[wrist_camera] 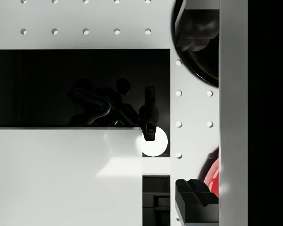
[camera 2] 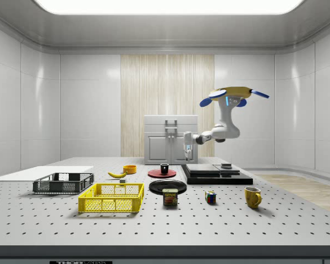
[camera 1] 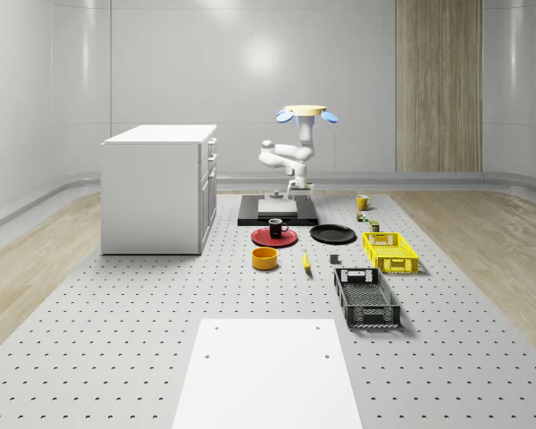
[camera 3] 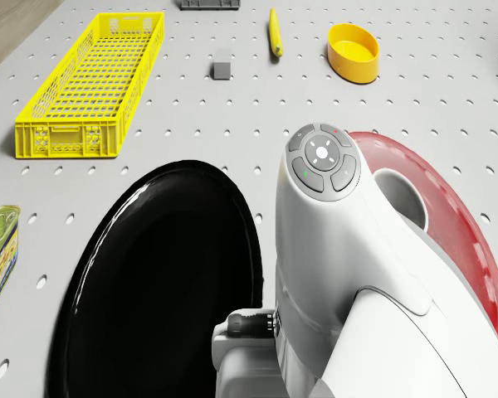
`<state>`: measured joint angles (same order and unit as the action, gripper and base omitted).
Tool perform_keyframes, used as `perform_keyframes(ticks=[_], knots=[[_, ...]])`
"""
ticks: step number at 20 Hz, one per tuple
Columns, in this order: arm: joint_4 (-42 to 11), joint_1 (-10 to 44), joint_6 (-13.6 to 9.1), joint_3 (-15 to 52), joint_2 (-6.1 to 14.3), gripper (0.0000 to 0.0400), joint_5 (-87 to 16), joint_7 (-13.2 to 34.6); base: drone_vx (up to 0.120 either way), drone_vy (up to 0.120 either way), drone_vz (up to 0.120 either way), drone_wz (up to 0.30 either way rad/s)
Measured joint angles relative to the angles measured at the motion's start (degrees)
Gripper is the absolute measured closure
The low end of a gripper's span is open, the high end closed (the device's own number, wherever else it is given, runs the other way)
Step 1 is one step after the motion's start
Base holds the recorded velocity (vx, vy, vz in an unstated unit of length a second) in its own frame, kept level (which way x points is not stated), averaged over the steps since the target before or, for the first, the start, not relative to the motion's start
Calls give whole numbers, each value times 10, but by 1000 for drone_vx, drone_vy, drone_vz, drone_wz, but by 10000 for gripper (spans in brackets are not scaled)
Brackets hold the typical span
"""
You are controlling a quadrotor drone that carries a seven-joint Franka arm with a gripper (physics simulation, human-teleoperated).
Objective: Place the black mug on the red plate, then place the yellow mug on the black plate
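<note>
Drone hovering over black pad at worktop's far edge. Red plate mid-worktop, carrying black mug, upright, glossy w/ handle. Black plate beside it, bare. Yellow mug nr far edge; side view gives handle. Gripper spread wide, holding nothing.

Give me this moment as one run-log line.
black mug: on red plate | yellow mug: on table | black plate: bare | drone: hovering over dark pad | gripper: open
</note>
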<state>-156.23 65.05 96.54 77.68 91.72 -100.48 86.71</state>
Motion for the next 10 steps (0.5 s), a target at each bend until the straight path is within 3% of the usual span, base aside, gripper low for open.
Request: perform_keyframes(ticks=[10], knots=[[0, 0, 0, 0, 1, 0, 0, 0, -120, 120, 0, 0]])
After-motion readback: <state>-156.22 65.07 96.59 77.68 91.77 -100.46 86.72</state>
